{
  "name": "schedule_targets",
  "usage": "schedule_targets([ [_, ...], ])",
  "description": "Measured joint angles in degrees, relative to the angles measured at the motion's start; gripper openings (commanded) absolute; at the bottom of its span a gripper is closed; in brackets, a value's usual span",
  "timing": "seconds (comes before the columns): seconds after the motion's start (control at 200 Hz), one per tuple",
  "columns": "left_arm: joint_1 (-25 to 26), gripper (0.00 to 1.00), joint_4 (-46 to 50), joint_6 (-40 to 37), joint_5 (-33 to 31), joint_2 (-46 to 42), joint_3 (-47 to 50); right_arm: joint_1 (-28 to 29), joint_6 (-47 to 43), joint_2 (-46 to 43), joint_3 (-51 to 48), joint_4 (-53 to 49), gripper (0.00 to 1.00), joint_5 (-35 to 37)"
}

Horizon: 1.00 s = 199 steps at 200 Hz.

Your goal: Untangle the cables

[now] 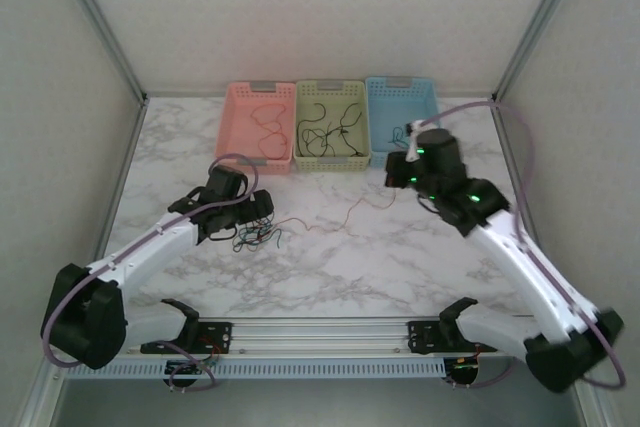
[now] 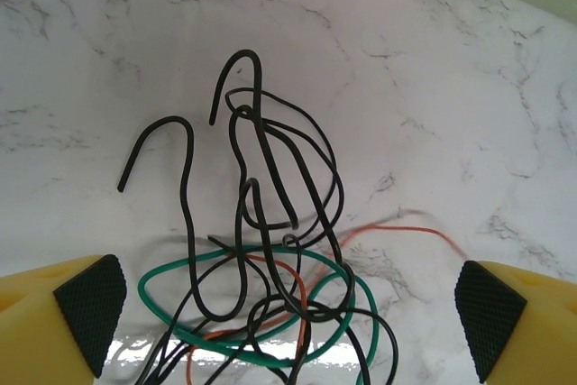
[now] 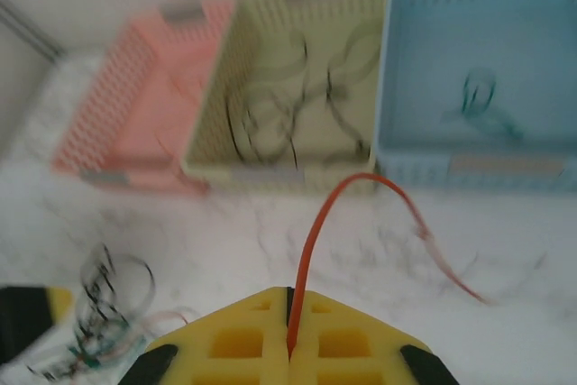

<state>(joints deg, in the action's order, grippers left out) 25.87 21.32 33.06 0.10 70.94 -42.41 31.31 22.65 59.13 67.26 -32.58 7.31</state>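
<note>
"See the tangle (image 1: 258,235)? Black, green and red cables heaped on the bench (image 1: 400,267), just in front of the left arm and well apart from the baskets."

"And the red cable (image 1: 340,219) trails out of it across the marble towards the right tool (image 1: 402,169)."

"That one is clamped tight on the red cable's far end. The left tool (image 2: 288,313) stands spread wide over the heap, gripping nothing."

"So the right pulls?"

"I'd reckon so, but I'd anchor first. Bring the left down on the black knot and pinch it, so the heap can't slide. Then the right should draw slowly, low over the bench, along the way the wire lies."

"Why slowly?"

"Close up, the red threads through the green loop (image 2: 141,290) and the black strands. A sharp tug would likely drag the lot along, or tighten it."

"Then into the pink basket (image 1: 240,92)?"

"Probably, since there's red wire in it."
</note>
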Motion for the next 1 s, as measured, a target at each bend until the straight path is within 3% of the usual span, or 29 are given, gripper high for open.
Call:
schedule_targets([
  [0.2, -0.2, 0.93, -2.67, 0.42, 0.0, 3.93, 0.24, -2.05, -2.8, -11.47, 5.68, -2.82, 0.0, 1.6],
  [0.35, -0.22, 0.92, -4.48, 0.94, 0.0, 7.93, 0.24, -2.08, -3.72, -12.04, 6.51, -4.87, 0.0, 1.81],
  [0.5, -0.22, 0.84, -6.14, 1.51, 0.0, 10.93, 0.26, -2.1, -3.91, -11.21, 4.81, -6.84, 0.0, 1.92],
  [0.631, -0.24, 0.66, -6.75, 1.75, -0.04, 13.09, 0.26, -2.1, -4.37, -10.82, 4.66, -8.74, 0.0, 2.54],
  [0.721, -0.26, 0.46, -7.34, 1.38, -0.2, 14.34, 0.26, -2.1, -5.14, -10.82, 5.64, -9.51, 0.0, 3.98],
  [0.801, -0.28, 0.21, -7.63, 1.75, -0.44, 15.26, 0.24, -2.21, -5.7, -10.95, 7.23, -10.03, 0.0, 6.27],
  [0.911, -0.28, 0.01, -7.48, 1.36, -1.03, 15.34, 0.07, -2.56, -6.23, -11.13, 8.44, -10.14, 0.0, 9.53],
  [0.996, -0.5, 0.0, -6.6, 1.16, -1.81, 14.62, -0.59, -2.75, -6.05, -10.91, 7.93, -10.38, 0.0, 11.72],
])
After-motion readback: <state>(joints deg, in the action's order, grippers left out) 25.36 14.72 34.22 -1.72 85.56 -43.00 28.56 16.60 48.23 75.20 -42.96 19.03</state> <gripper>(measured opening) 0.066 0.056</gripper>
